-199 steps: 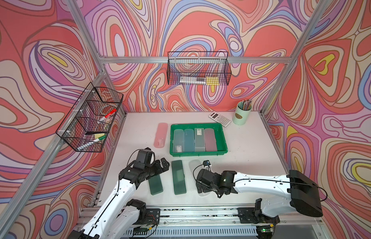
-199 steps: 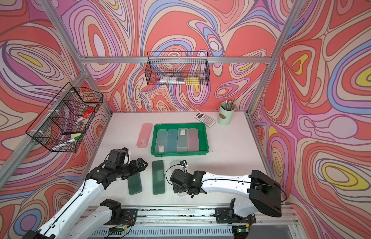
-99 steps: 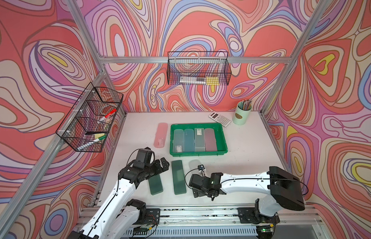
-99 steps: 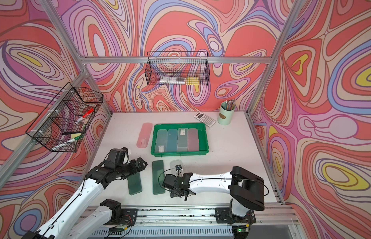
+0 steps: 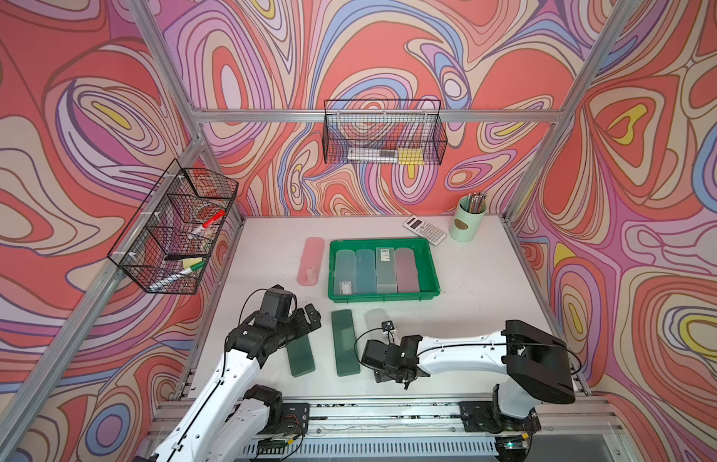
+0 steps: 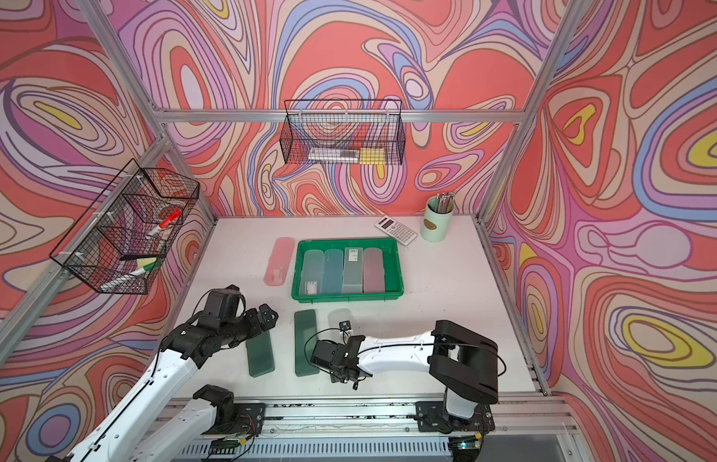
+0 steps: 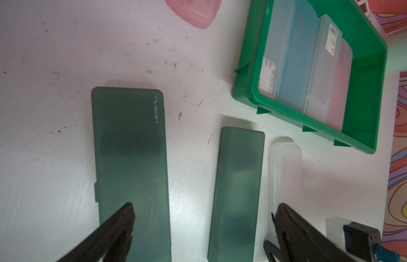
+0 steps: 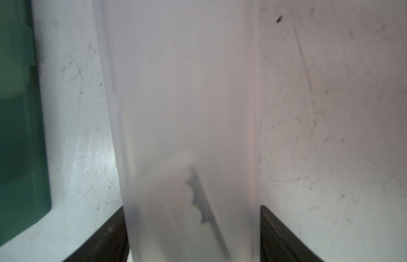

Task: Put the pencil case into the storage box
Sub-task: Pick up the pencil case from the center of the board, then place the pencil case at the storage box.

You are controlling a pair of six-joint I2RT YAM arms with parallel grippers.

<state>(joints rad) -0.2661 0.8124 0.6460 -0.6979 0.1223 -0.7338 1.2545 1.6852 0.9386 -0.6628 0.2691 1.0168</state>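
Observation:
A clear frosted pencil case lies flat on the table in front of the green storage box. My right gripper sits at the case's near end. Both black fingers press its long sides. Several cases lie side by side in the box. My left gripper hangs open above a wide dark green case and a narrow one.
A pink case lies left of the box. A calculator and a pencil cup stand at the back right. Black wire baskets hang on the left wall and the back wall.
My right arm has come down toward the table and its jaws have closed from wide open onto the clear case. The left arm has stayed still.

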